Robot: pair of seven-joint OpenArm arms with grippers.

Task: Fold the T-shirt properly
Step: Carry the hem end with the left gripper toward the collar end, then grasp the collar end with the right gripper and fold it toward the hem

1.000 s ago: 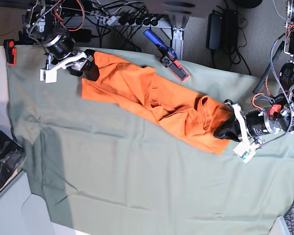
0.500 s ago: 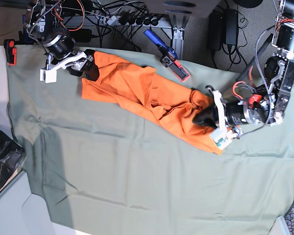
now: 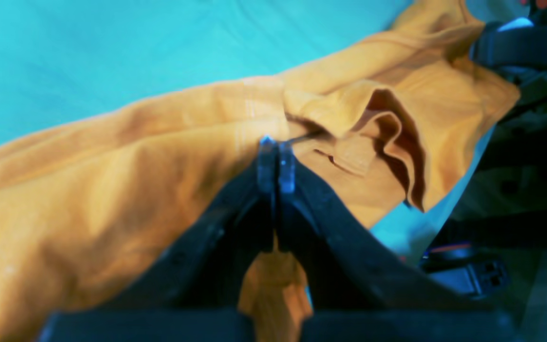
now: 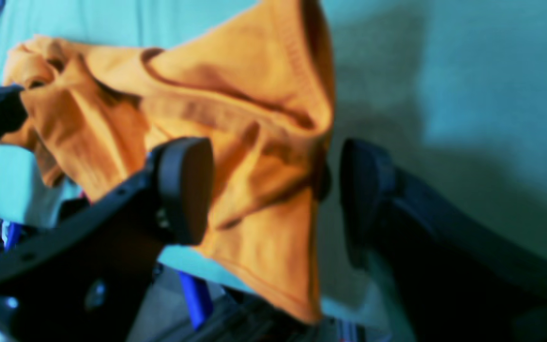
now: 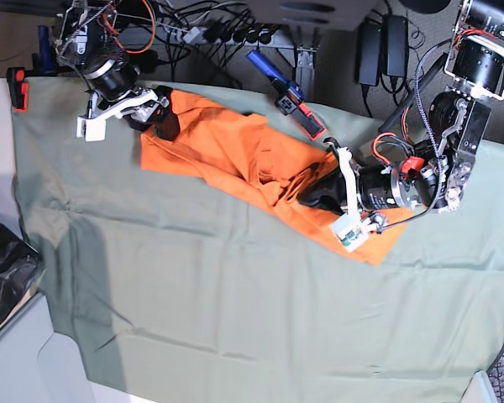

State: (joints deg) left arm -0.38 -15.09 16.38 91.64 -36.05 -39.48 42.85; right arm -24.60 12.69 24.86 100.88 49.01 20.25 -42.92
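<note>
My left gripper (image 5: 306, 200) has its jaws pressed together, while the jaws of my right gripper (image 5: 170, 128) stand spread. In the base view, the orange T-shirt (image 5: 227, 151) lies in a bunched, slanting band from the upper left of the frame to right of centre, on the sage-green cloth (image 5: 193, 277). My right gripper is over the band's upper-left end, my left one over its creased part just right of centre. A red and blue tool (image 5: 287, 96) lies beyond the shirt, at the upper middle. In my left wrist view, my closed tips are at the centre of the frame, over the shirt, whose open folds show to their right; I cannot tell whether any fabric is pinched. In my right wrist view, the shirt runs from upper left to lower middle, part of it between my parted fingers (image 4: 185, 190).
</note>
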